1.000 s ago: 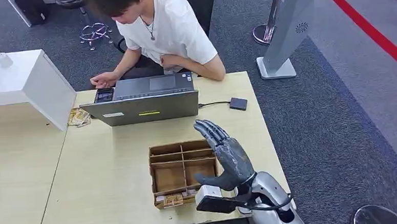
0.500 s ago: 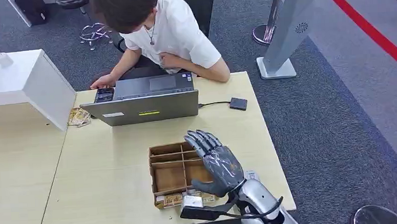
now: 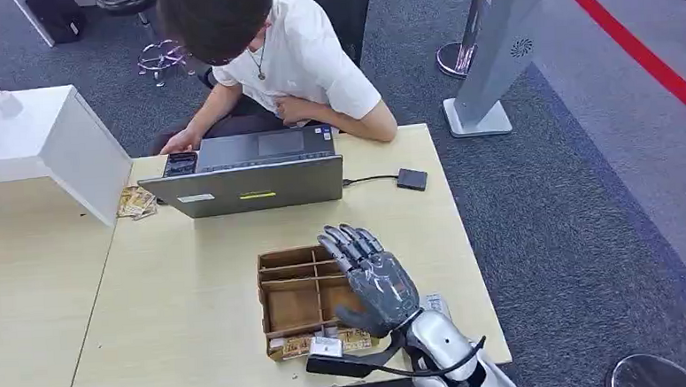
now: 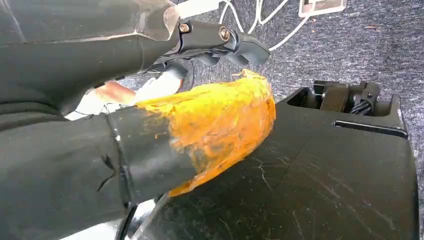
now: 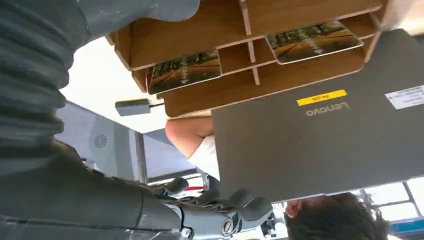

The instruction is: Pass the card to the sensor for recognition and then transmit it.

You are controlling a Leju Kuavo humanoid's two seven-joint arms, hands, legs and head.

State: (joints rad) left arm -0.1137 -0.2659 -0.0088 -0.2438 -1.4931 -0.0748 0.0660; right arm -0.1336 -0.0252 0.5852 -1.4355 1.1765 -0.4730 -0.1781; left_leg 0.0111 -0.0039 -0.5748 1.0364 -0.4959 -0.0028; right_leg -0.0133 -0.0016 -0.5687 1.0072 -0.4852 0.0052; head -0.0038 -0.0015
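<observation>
While open, right hand (image 3: 375, 280) over card box (image 3: 303, 302)

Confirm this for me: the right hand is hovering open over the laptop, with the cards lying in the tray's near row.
Not the laptop. The head view shows the right hand open over the wooden tray; the cards do lie in its near row.

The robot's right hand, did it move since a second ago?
Yes. The right hand came down and toward the robot's left, from beside the wooden organizer to over its right-side compartments.
</observation>
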